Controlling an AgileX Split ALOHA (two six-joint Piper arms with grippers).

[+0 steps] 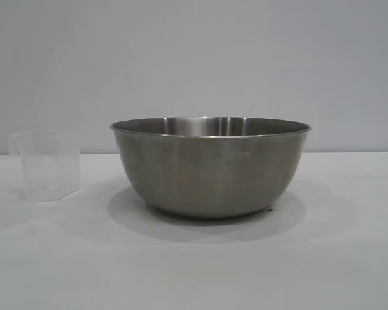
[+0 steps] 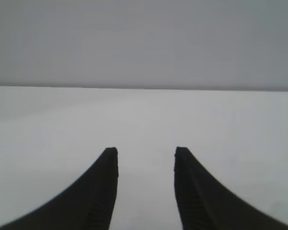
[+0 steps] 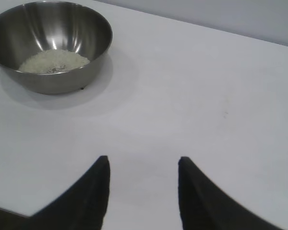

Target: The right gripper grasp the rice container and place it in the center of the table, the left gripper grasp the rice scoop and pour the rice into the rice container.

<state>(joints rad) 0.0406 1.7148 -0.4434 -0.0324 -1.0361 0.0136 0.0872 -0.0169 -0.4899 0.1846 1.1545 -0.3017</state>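
The rice container, a big steel bowl, stands upright at the middle of the white table. It also shows in the right wrist view, holding a pale heap of rice. The rice scoop, a small translucent cup, stands upright and looks empty on the table to the bowl's left. My right gripper is open and empty, low over bare table well away from the bowl. My left gripper is open and empty over bare table. Neither gripper shows in the exterior view.
A plain grey wall runs behind the table. Bare tabletop lies between the right gripper and the bowl, and ahead of the left gripper.
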